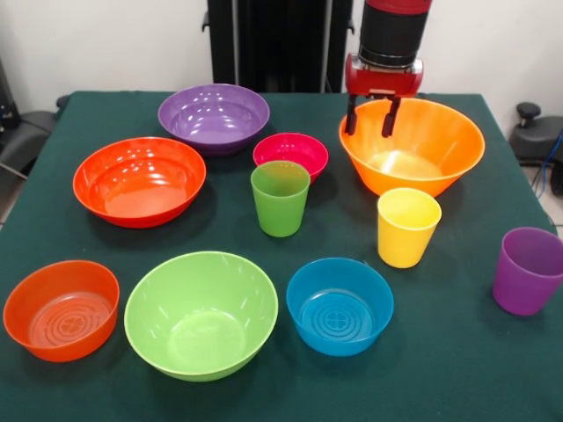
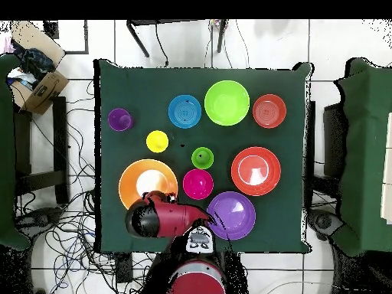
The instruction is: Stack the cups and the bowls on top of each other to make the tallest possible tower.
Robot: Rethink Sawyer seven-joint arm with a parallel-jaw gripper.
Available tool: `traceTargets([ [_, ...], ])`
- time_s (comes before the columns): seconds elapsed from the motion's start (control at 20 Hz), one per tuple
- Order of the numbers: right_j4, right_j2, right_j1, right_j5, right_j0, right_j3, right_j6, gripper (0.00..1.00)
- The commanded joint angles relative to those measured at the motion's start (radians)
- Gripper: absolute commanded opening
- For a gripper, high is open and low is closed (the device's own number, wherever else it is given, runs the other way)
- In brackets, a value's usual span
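My gripper (image 1: 369,116) is open and empty, its fingers hanging at the far left rim of the big orange bowl (image 1: 412,145). All pieces stand singly on the green table (image 1: 457,369). The purple bowl (image 1: 214,116), small pink bowl (image 1: 290,154) and wide red-orange bowl (image 1: 139,180) are at the back. The green cup (image 1: 280,198), yellow cup (image 1: 407,227) and purple cup (image 1: 528,270) stand upright across the middle. The small orange bowl (image 1: 62,309), lime green bowl (image 1: 201,314) and small blue bowl (image 1: 339,305) are in front. In the overhead view my arm (image 2: 164,218) covers the gripper and part of the orange bowl (image 2: 142,178).
The black pedestal (image 1: 268,44) stands behind the table. In the overhead view, cables cover the floor around the table and a cardboard box (image 2: 34,84) sits at the upper left. The pedestal's feet show at both sides.
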State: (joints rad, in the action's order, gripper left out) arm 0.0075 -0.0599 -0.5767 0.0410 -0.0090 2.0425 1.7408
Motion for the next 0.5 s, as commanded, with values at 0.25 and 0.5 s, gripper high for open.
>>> traceTargets([
  [0.25, 0.03, 0.057, 0.033, -0.024, 0.014, -0.05, 0.182, 1.0],
  [0.5, 0.025, 0.05, 0.032, -0.026, 0.022, -0.047, 0.179, 1.0],
])
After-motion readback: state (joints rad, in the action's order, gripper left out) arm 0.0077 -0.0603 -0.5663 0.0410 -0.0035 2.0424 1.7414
